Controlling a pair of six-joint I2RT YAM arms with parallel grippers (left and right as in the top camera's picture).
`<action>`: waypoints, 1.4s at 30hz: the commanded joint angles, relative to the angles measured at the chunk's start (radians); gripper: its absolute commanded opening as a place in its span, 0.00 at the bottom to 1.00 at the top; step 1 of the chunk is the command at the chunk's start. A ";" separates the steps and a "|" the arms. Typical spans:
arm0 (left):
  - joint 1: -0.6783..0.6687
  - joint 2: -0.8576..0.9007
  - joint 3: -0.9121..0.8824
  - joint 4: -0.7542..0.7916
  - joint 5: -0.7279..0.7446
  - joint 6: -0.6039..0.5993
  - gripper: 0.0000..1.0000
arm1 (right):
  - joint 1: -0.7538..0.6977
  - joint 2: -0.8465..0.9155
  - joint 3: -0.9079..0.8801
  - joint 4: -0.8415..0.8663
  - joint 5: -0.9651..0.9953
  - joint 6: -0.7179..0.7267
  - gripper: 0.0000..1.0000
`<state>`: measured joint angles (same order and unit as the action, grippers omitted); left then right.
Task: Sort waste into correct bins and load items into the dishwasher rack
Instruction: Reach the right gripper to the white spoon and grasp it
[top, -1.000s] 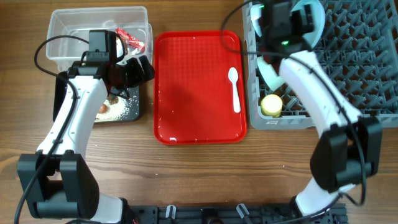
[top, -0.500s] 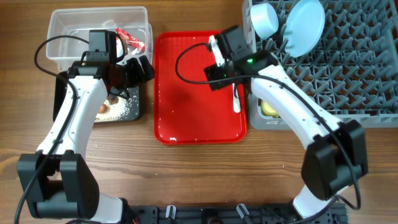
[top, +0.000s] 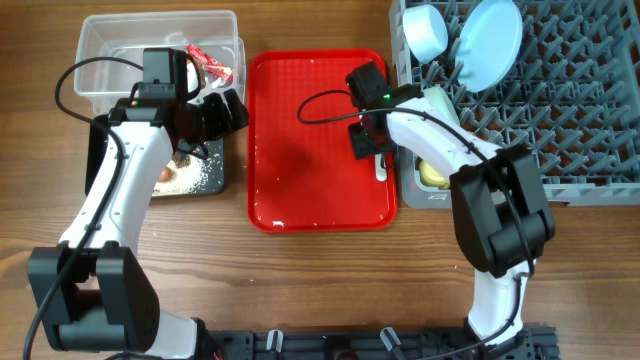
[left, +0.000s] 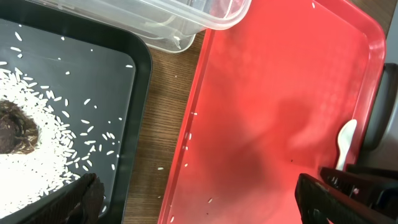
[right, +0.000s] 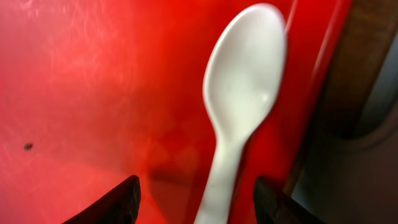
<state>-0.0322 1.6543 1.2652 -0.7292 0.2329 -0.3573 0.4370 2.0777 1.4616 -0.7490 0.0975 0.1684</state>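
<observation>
The white spoon (top: 380, 168) lies on the red tray (top: 300, 150) near its right edge; it shows large in the right wrist view (right: 239, 112). My right gripper (top: 370, 140) is open just above the spoon, fingers (right: 199, 199) either side of its handle. My left gripper (top: 222, 110) is open and empty over the gap between the black bin (top: 205, 180) and the tray (left: 280, 112). The black bin holds white rice (left: 37, 143) and a brown lump (left: 12, 134). The clear bin (top: 110, 45) holds the red-and-white wrapper (top: 212, 65). The rack (top: 560, 110) holds the pale blue plate (top: 492, 40), a pale blue bowl (top: 425, 32) and the yellow cup (top: 435, 172).
A few loose rice grains (left: 186, 134) lie on the tray's left edge and on the wood beside it. The rack stands tight against the tray's right side. Bare wooden table lies in front of the tray (top: 320, 280).
My right arm left the rack, where plate and bowl now stand, and came down over the spoon on the tray. The left arm has not moved.
</observation>
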 joint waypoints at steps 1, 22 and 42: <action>0.005 -0.018 -0.001 0.002 0.002 0.002 1.00 | -0.004 0.017 -0.008 0.019 -0.007 0.018 0.59; 0.005 -0.018 -0.001 0.002 0.002 0.002 1.00 | -0.004 0.017 -0.009 0.000 -0.175 -0.246 0.47; 0.005 -0.018 -0.001 0.002 0.002 0.002 1.00 | -0.005 0.084 -0.050 0.102 -0.226 -0.248 0.19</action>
<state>-0.0322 1.6543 1.2652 -0.7292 0.2333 -0.3573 0.4328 2.1002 1.4403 -0.6449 -0.1120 -0.0685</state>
